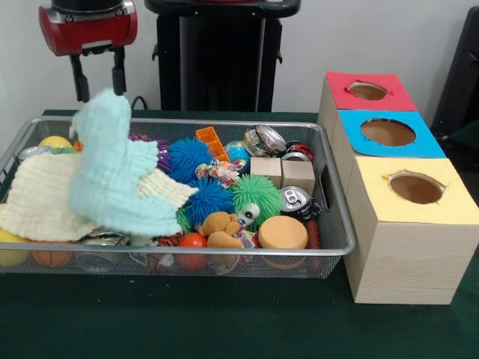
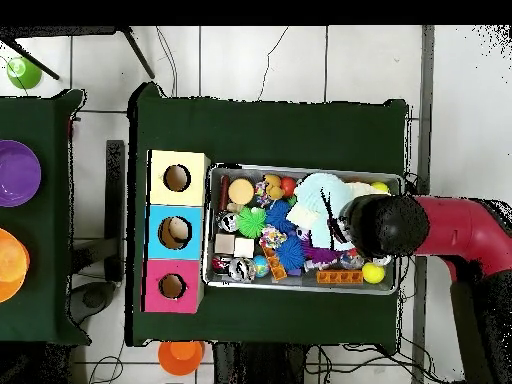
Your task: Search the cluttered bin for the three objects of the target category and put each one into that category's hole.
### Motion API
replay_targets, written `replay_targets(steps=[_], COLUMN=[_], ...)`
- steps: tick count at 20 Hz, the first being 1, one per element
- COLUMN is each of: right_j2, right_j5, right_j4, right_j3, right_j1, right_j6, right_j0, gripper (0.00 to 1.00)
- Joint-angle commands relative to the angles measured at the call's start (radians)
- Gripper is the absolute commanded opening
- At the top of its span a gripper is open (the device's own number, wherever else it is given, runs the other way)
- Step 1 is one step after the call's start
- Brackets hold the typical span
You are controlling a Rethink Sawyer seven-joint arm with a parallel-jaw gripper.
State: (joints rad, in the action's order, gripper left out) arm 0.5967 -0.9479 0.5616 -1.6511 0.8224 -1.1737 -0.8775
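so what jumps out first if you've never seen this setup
The mint cloth stands out first: it rears up at the left of the wire basket, its top held between the gripper's fingers. Next come three wooden boxes to the right with red, blue and yellow tops; the yellow-topped hole is nearest the camera. One patterned cloth bundle shows mid-basket among spiky balls.

Silver wire-mesh bin (image 1: 329,239), waffle-textured mint cloth (image 1: 112,172), pale matt wooden box (image 1: 404,254).
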Motion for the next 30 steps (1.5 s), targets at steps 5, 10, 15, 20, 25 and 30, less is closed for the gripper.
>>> replay_targets(steps=[5, 10, 15, 20, 25, 30], right_j2=[0.053, 0.065, 0.100, 0.117, 0.106, 0.100], right_j5=[-0.088, -0.076, -0.031, 0.013, 0.041, 0.074], right_j4=[0.061, 0.043, -0.009, -0.026, -0.002, 0.023], right_j3=[-0.071, -0.076, -0.130, -0.179, -0.189, -0.179], right_j1=[-0.029, -0.033, -0.051, -0.066, -0.103, -0.148], right_j6=[0.236, 0.210, 0.177, 0.127, 0.088, 0.085], right_j0=[0.024, 0.037, 0.032, 0.040, 0.053, 0.055], gripper=[1.00, 1.00, 1.00, 1.00, 1.00, 1.00])
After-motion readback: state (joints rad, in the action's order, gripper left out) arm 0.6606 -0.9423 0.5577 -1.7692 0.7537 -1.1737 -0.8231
